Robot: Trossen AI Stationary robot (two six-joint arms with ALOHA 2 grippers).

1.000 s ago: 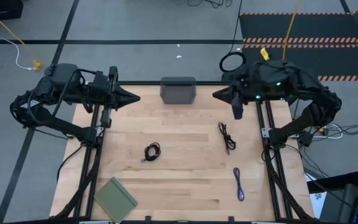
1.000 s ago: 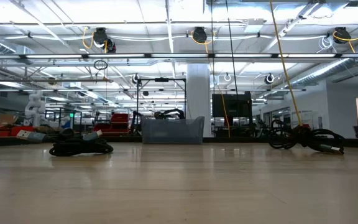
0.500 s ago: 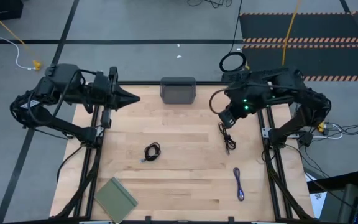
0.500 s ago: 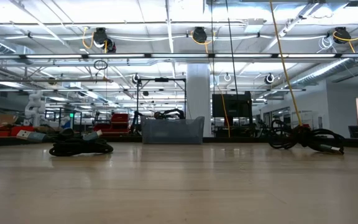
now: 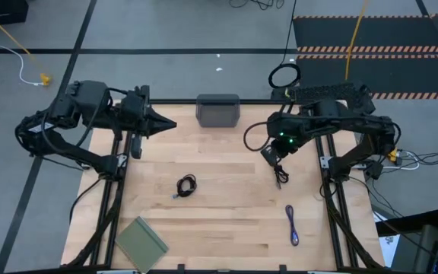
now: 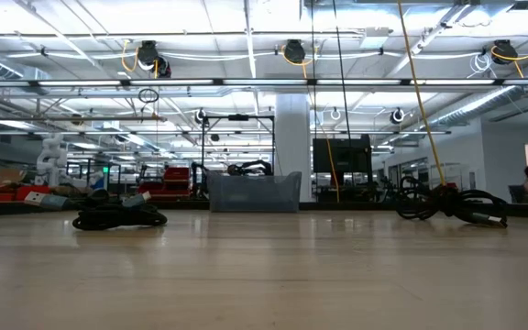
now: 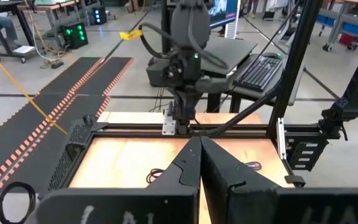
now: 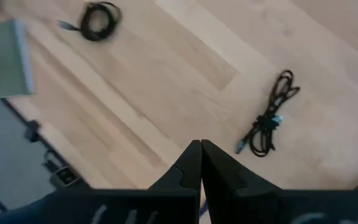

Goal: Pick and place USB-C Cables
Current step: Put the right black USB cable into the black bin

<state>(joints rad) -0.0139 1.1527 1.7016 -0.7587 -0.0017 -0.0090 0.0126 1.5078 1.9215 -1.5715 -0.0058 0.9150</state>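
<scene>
The coiled black cable point(image 5: 186, 186) lies flat on the table's middle left; it also shows in the low view point(image 6: 117, 217) and the right wrist view point(image 8: 98, 20). The loosely bundled black cable point(image 5: 278, 172) lies at the middle right and shows in the right wrist view point(image 8: 269, 121). The purple-blue cable point(image 5: 291, 224) lies near the right front. My right gripper point(image 5: 268, 155) is shut and empty, tipped down, above the table just beyond the bundled cable's far end. My left gripper point(image 5: 172, 124) is shut and empty over the table's far left.
A dark grey tray point(image 5: 217, 110) stands at the middle of the far edge. A flat green pad point(image 5: 141, 242) lies at the near left corner. Bare wood stretches between the cables. Dark frame rails run along the table's left and right sides.
My right gripper has swung from the far right corner down and slightly toward the table's near edge, tipping downward, and now hangs close to the bundled black cable. My left gripper has shifted slightly toward the right. The cables have not moved.
</scene>
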